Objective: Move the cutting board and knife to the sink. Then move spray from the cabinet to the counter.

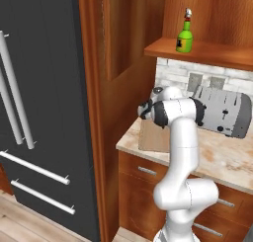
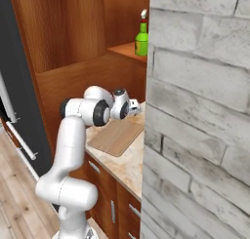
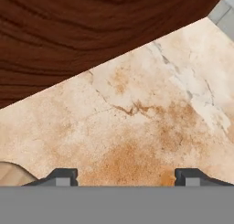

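One end effector (image 3: 123, 176), fingertips apart, over bare counter (image 3: 151, 122) beside cutting board (image 3: 11, 173).

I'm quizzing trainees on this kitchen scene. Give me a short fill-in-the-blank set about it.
1. The green spray stands on the cabinet's ____.
2. The cutting board lies flat on the ____.
3. The grey appliance lying on the counter below the spray is a ____.

Missing words: shelf; counter; toaster
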You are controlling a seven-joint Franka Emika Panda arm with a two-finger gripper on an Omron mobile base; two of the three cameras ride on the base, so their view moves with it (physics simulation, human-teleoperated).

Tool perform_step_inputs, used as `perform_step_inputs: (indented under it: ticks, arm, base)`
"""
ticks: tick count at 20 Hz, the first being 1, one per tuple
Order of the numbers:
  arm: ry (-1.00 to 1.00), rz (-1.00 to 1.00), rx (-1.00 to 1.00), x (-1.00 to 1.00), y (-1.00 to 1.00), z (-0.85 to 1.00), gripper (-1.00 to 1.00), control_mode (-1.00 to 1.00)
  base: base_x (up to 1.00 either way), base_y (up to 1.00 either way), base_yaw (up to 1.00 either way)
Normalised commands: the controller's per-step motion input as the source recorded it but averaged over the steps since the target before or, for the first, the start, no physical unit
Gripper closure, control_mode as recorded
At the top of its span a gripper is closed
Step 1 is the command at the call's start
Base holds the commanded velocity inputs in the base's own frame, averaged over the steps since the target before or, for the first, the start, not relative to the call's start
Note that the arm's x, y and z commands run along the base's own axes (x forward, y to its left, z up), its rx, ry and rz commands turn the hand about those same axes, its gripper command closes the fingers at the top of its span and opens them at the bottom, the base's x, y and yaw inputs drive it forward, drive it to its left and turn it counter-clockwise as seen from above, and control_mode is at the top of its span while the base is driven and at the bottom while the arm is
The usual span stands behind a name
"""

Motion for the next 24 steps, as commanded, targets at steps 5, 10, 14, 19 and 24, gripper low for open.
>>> perform_step_inputs:
  ticks: [5, 10, 14, 19, 24]
  arm:
    - [-0.16, 0.0, -0.02, -1.0, -0.01, -0.87, -1.0, -1.0]
    - [-0.06, 0.0, 0.0, -1.0, -0.01, -0.53, -1.0, -1.0]
    - [0.0, 0.0, 0.01, -1.0, 0.0, -0.19, -1.0, -1.0]
    - [-0.01, -0.01, 0.02, -0.5, 0.0, -0.06, -1.0, -1.0]
    - [-0.11, 0.0, 0.0, 0.37, 0.0, 0.19, -1.0, -1.0]
  base:
    - [0.0, 0.0, 0.0]
    - [0.0, 0.0, 0.0]
    - [0.0, 0.0, 0.0]
    - [0.0, 0.0, 0.0]
    - [0.0, 0.0, 0.0]
